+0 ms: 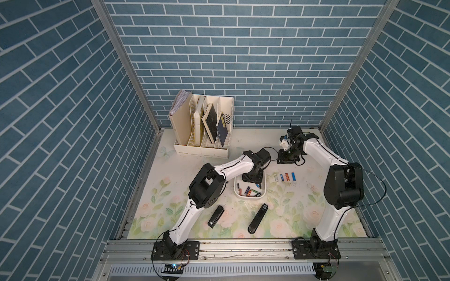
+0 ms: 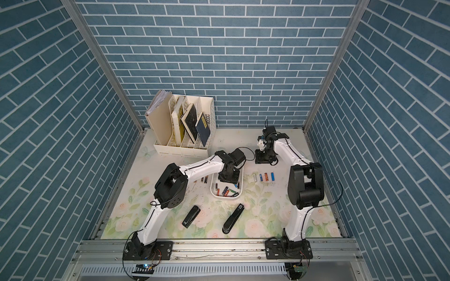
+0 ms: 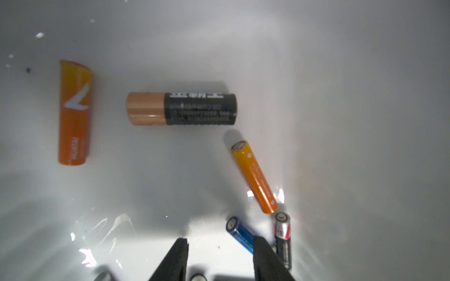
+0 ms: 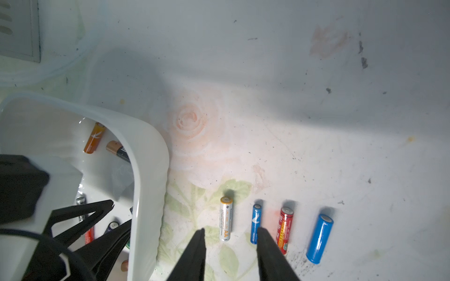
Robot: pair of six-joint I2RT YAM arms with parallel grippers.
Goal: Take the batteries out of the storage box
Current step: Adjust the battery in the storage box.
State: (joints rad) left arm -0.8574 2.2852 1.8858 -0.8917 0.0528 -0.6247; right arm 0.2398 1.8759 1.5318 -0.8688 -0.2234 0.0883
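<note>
Partly done: four batteries (image 1: 287, 176) out toward the worktop's (image 1: 280, 214) right edge, many left in the storage box (image 4: 148, 175), left hand (image 3: 220, 239) open and empty inside, right hand (image 4: 231, 229) open, empty too.

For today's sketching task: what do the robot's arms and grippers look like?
The left arm and right arm have white shells, bulky black joints and thin black cables. The left gripper and right gripper are black wedges tapering to narrow tips.
</note>
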